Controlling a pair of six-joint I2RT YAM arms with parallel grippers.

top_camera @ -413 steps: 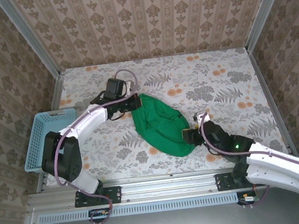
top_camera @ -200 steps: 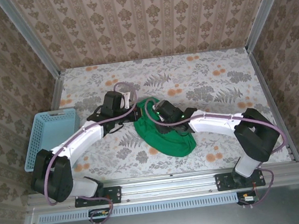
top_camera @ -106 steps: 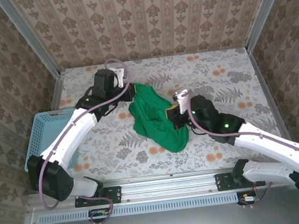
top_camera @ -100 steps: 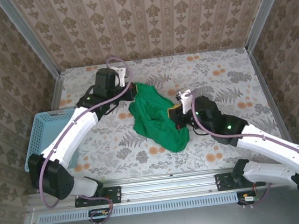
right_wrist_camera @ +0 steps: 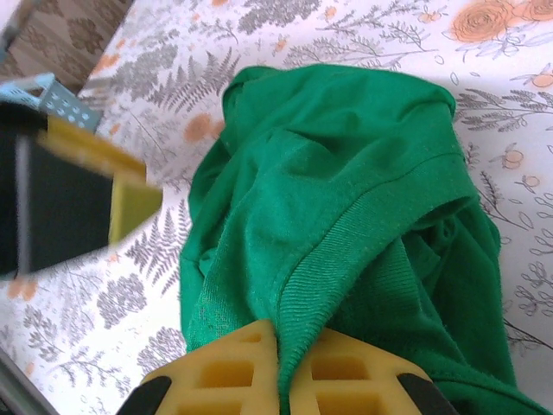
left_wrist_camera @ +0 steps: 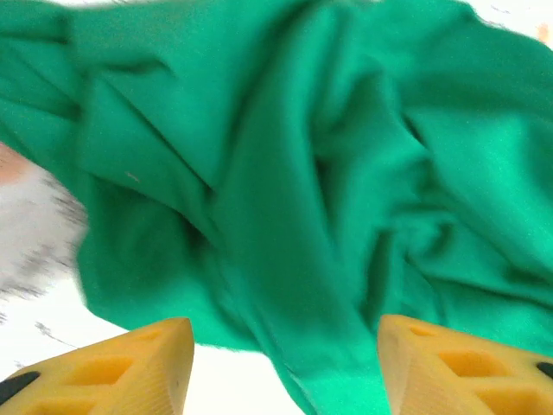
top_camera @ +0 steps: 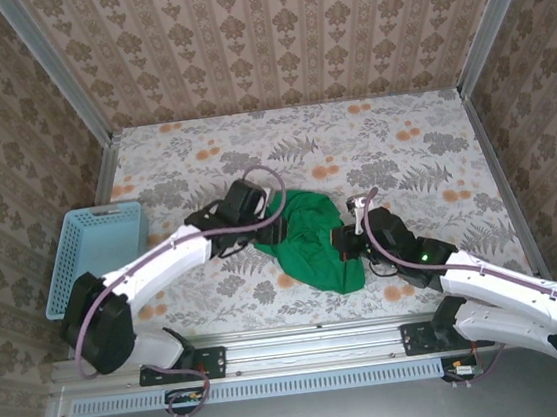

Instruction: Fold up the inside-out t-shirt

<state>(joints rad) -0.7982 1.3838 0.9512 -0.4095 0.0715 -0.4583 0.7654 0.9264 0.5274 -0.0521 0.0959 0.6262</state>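
Observation:
The bright green t-shirt [top_camera: 315, 247] lies bunched in a heap on the flowered table, near the front middle. My right gripper [top_camera: 347, 240] sits at the heap's right side, shut on the ribbed collar band [right_wrist_camera: 363, 238], which runs down between its yellow fingers [right_wrist_camera: 229, 372]. My left gripper [top_camera: 277, 231] is at the heap's left side, open, its two yellow fingers [left_wrist_camera: 138, 367] wide apart with crumpled green cloth [left_wrist_camera: 294, 199] hanging between and beyond them. The left gripper [right_wrist_camera: 86, 194] also shows blurred in the right wrist view, beside the cloth.
A light-blue plastic basket [top_camera: 92, 252] stands at the table's left edge. Patterned walls close in the table on the left, back and right. Bare flowered tabletop [top_camera: 382, 146] stretches behind the shirt.
The left gripper came down from the back left to the heap's left side and now stands open. The shirt dropped from a stretched shape into a lower bunch. The right gripper has closed on the cloth.

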